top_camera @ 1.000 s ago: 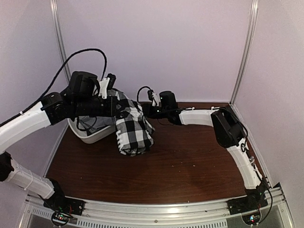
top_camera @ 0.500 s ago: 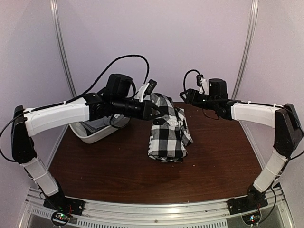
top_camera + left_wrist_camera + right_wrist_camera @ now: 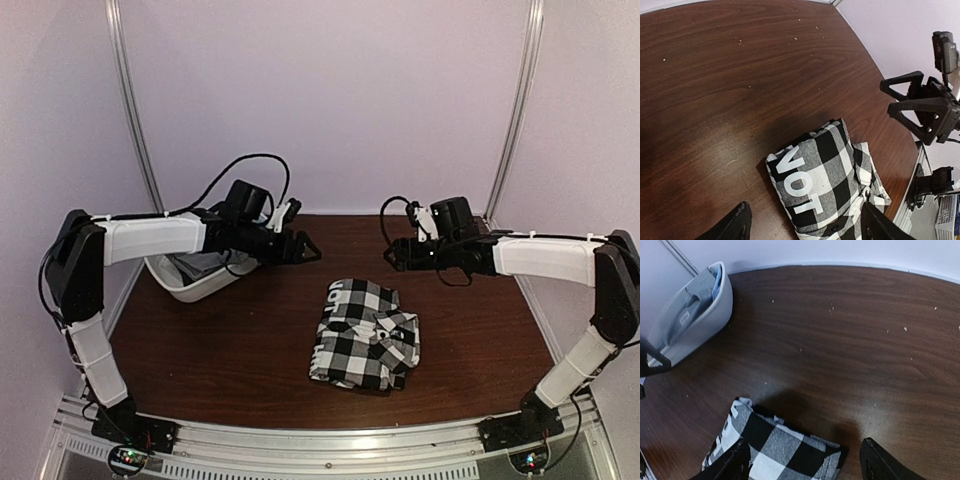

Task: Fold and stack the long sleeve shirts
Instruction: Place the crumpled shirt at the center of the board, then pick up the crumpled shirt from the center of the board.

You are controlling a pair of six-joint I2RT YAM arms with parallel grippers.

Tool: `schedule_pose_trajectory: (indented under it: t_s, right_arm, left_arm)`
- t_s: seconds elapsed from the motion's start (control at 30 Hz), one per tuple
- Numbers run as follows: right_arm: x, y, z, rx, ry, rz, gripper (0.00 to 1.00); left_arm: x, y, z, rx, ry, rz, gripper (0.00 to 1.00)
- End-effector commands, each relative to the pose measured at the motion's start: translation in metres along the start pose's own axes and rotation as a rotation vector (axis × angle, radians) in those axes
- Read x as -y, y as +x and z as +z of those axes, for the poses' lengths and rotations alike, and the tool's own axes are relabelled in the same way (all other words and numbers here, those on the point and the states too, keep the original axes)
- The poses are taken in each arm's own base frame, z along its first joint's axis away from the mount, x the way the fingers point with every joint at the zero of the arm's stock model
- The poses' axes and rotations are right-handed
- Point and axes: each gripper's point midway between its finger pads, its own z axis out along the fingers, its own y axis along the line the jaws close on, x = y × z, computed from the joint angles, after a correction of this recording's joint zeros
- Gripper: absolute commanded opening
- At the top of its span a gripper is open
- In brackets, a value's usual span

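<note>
Top view: black-and-white checked cloth shirt (image 3: 365,333) lies bunched on brown wooden table (image 3: 230,350), 5 o'clock of centre. Left gripper (image 3: 312,250) at 11 and right gripper (image 3: 392,254) at 1 are both spread and empty.
Left wrist: checked shirt at 6.
Right wrist: white oval plastic tub (image 3: 722,305) at 10 holds plain grey shirt (image 3: 690,305), seemingly crumpled.

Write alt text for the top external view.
A rumpled black-and-white checked shirt lies on the dark wooden table; the open left gripper and open right gripper hover beyond it. A white oval plastic tub holding grey cloth sits left.
</note>
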Motion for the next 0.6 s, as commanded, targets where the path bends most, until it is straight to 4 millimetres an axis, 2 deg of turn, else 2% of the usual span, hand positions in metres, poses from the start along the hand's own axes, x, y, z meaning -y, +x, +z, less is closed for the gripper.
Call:
schedule_pose_trajectory:
  t_s: [0.0, 0.13, 0.2, 0.37, 0.57]
  right_arm:
    - [0.006, 0.047, -0.019, -0.113, 0.020, -0.041, 0.77]
    - [0.022, 0.094, -0.036, -0.212, 0.067, -0.025, 0.77]
    - [0.023, 0.113, -0.044, -0.247, 0.060, -0.001, 0.76]
    - [0.010, 0.159, -0.057, -0.328, -0.015, 0.065, 0.71]
    - [-0.009, 0.197, -0.058, -0.392, -0.121, 0.135, 0.63]
  left_arm:
    - [0.035, 0.002, -0.021, 0.022, 0.014, 0.136, 0.76]
    - [0.048, 0.030, -0.017, -0.035, 0.003, 0.169, 0.75]
    - [0.053, 0.042, -0.013, -0.061, -0.007, 0.178, 0.75]
    - [0.069, 0.061, -0.007, -0.086, -0.008, 0.194, 0.75]
    - [0.067, 0.061, -0.009, -0.069, -0.031, 0.184, 0.74]
